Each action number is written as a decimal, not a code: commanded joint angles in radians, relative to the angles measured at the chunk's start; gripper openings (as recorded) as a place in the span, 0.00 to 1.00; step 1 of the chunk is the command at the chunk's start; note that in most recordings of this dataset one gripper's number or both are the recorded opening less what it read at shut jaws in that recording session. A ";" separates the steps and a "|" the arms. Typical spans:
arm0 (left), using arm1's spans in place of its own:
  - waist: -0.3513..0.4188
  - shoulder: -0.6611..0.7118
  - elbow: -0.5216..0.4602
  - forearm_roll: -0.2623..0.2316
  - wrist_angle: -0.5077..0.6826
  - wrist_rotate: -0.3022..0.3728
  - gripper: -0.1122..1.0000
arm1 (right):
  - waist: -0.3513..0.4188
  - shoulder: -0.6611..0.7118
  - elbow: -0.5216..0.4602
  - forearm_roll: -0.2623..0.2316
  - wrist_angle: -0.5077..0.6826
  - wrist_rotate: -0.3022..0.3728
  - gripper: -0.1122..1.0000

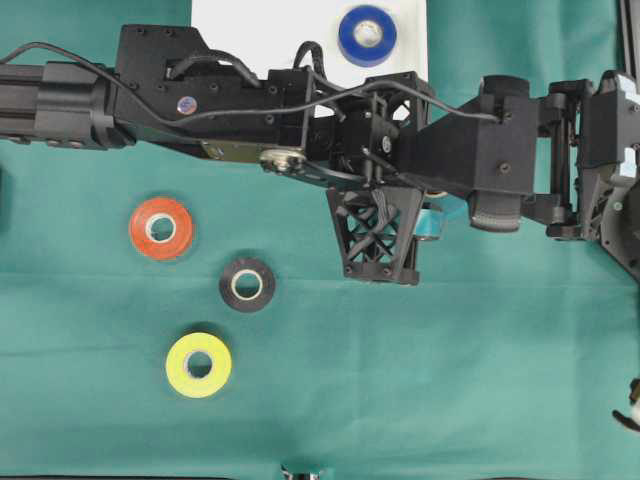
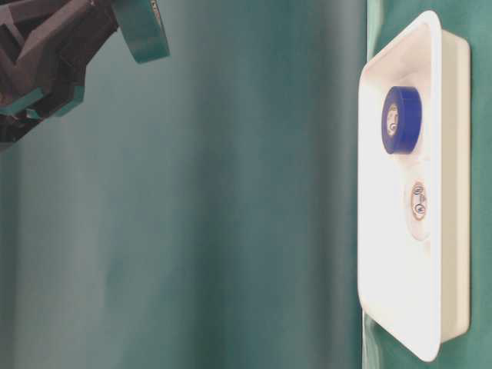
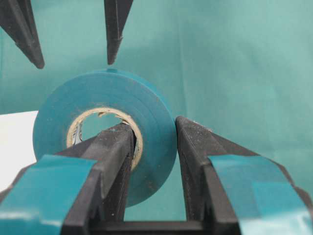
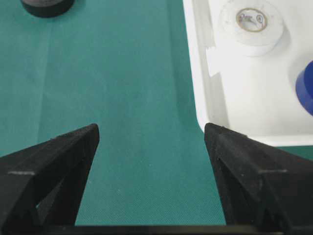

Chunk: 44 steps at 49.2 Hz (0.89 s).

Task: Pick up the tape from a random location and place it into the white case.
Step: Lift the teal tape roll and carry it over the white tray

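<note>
My left gripper (image 3: 155, 132) is shut on a teal tape roll (image 3: 102, 98): one finger sits inside the cardboard core and the other presses the outer face. The roll hangs above the green cloth, and only an edge of it (image 1: 447, 210) shows under my left arm. The table-level view has it (image 2: 142, 31) high and well away from the white case (image 2: 430, 46). The case (image 1: 260, 20) lies at the back of the table. My right gripper (image 4: 150, 129) is open and empty over the cloth, beside the case's rim (image 4: 195, 58).
A blue roll (image 1: 367, 35) and a white roll (image 4: 251, 20) lie inside the case. Orange (image 1: 160, 227), black (image 1: 247, 284) and yellow (image 1: 198, 364) rolls lie on the cloth at the left. My left arm reaches over the middle.
</note>
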 commanded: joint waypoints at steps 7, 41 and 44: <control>0.002 -0.051 -0.014 0.003 -0.005 -0.002 0.31 | -0.003 0.003 -0.023 0.000 -0.005 0.000 0.84; 0.100 -0.078 0.043 0.003 -0.014 0.002 0.31 | -0.005 0.003 -0.023 -0.002 0.000 0.000 0.84; 0.133 -0.094 0.071 0.003 -0.025 0.002 0.31 | -0.005 0.003 -0.023 0.000 0.003 0.000 0.84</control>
